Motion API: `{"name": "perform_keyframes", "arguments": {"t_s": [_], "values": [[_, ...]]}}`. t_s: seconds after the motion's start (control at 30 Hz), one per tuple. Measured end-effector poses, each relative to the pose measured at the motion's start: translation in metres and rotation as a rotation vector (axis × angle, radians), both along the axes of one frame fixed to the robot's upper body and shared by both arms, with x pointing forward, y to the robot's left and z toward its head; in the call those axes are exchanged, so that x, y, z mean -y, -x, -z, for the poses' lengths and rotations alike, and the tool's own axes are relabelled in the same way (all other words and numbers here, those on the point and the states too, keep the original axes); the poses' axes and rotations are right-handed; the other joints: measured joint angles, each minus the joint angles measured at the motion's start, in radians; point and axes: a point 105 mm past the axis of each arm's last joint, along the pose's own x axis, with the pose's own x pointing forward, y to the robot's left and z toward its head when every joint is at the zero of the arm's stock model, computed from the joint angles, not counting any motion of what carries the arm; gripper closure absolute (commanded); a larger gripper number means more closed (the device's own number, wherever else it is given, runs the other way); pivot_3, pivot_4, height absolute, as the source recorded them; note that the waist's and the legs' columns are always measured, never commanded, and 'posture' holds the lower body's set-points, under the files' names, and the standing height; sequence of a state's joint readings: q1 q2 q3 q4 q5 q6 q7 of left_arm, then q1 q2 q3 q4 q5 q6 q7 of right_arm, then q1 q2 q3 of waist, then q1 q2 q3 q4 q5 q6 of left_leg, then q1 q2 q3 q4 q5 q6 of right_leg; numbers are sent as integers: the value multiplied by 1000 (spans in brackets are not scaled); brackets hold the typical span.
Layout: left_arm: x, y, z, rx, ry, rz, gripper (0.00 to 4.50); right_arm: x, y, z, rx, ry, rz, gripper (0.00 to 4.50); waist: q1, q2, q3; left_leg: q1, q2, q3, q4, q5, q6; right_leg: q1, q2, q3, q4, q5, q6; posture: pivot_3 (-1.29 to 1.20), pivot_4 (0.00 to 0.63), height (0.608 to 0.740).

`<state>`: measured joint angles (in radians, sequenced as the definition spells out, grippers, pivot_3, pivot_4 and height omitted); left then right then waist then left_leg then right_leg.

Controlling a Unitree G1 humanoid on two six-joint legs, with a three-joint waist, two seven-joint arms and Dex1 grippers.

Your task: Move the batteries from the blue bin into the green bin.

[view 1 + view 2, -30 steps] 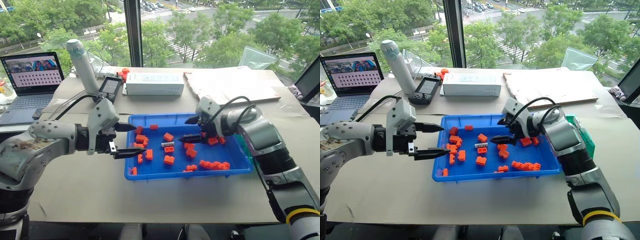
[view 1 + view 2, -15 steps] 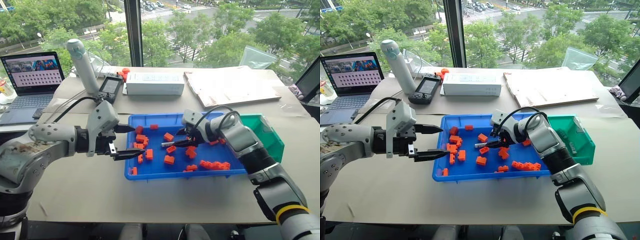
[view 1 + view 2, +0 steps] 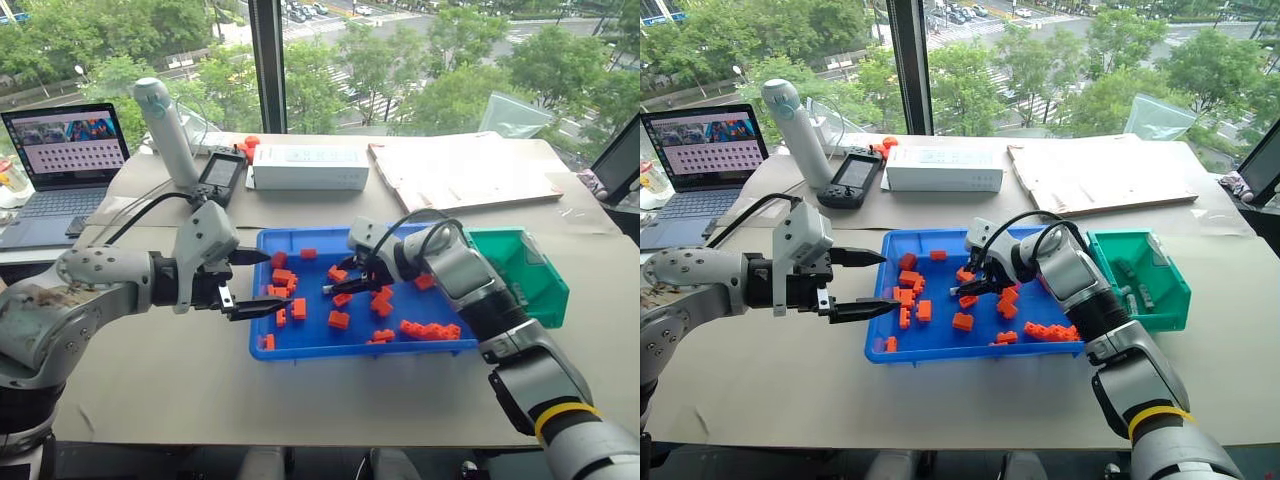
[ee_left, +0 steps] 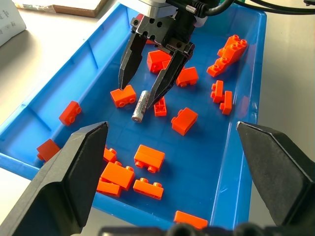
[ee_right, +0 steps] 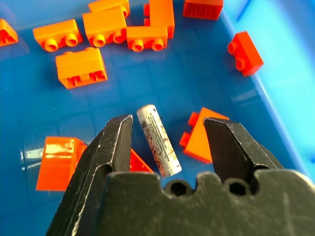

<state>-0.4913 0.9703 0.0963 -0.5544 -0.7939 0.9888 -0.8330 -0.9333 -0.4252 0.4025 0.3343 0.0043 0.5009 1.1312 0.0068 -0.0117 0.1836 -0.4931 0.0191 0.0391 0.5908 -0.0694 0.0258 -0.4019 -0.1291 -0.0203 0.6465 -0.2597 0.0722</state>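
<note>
Fingers of the right gripper [image 4: 146,92] are held apart astride a battery [image 4: 140,105] lying mid-floor in the blue bin [image 4: 241,147]. Descent should be finished and orange blocks [image 4: 123,95] excluded before closing. The left gripper [image 3: 870,283] is held open outside the bin's left edge.

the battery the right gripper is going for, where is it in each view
Head views: hidden by the right gripper, mid blue bin.
Left wrist view: battery lies between that gripper's open fingers.
Right wrist view: battery between the fingers, untouched.
Shared landmark: orange block beside it.
</note>
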Motion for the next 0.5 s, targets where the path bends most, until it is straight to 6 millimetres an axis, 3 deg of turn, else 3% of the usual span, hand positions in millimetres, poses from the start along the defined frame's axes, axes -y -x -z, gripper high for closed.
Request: {"name": "perform_keyframes", "arguments": {"t_s": [0.2, 0.23, 0.3, 0.4, 0.47, 0.5], "values": [[0, 0, 0, 0, 0, -1, 0, -12, 5, 7, 5, 30, -44, 1760, 0, 0, 0, 0, 0, 0, 0, 0, 0, 0, 0, 0, 0, 0, 0, 0, 150, 740], [0, 0, 0, 1, -1, -1, 0, -13, 5, 10, -1, 35, -45, 2267, 0, 0, 0, 0, 0, 0, 0, 0, 0, 0, 0, 0, 0, 0, 0, 0, 150, 740], [0, 0, 0, 2, -2, -3, 0, -14, 4, 15, -16, 45, -39, 2735, -1, 0, 0, 0, 0, 0, 0, 0, 0, 0, 0, 0, 0, 0, 0, 0, 150, 740], [-1, -1, 0, 3, -4, -6, 0, -10, -2, 25, -39, 69, 9, 3838, 0, 0, 0, 0, 0, 0, 0, 0, 0, 0, 0, 0, 0, 0, 0, 0, 150, 740], [-1, -1, 0, 4, -4, -8, 0, -7, -7, 22, -26, 90, 27, 4272, -1, 0, 0, 0, 0, 0, 0, 0, 0, 0, 0, 0, 0, 0, 0, 0, 150, 740], [-1, -1, 0, 4, -5, -8, 0, -6, -9, 22, -22, 97, 35, 4262, -1, 0, 0, 0, 0, 0, 0, 0, -1, 0, 0, 0, 0, 0, 0, 0, 150, 740]]}}
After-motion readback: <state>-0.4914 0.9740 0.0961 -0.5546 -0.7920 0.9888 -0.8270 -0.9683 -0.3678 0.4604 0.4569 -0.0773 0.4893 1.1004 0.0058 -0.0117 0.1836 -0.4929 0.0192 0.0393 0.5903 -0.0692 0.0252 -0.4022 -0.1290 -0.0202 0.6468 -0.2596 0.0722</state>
